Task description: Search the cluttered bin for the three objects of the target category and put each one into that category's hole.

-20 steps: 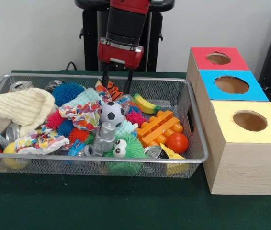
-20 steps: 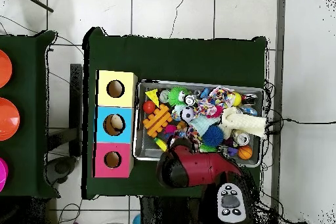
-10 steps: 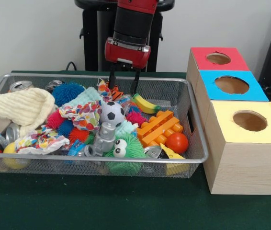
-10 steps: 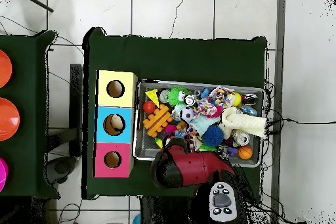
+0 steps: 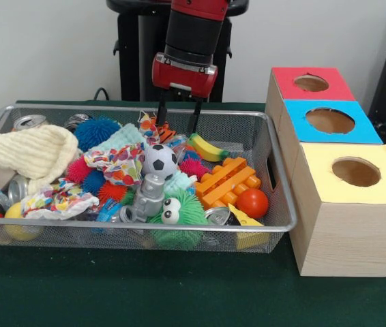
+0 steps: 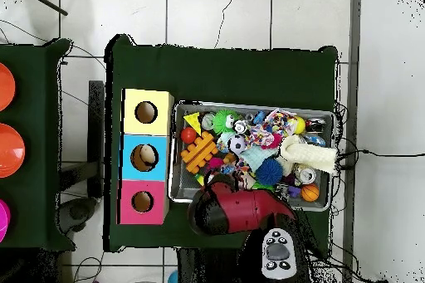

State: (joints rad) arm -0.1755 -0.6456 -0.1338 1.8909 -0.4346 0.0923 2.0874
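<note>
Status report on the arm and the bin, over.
Gripper open, empty, above the bin's far side. Bin crammed with toys; banana just below the fingertips. Three hole boxes beside the bin, unobstructed.

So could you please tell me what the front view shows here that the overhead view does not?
Only the front view shows the gripper with its fingers open and empty above the bin's far side. Only the overhead view shows something pale inside the blue box's hole, and orange discs on a neighbouring table. Both show the wire bin of toys, the orange brick, the soccer ball and the red, blue and yellow boxes.
</note>
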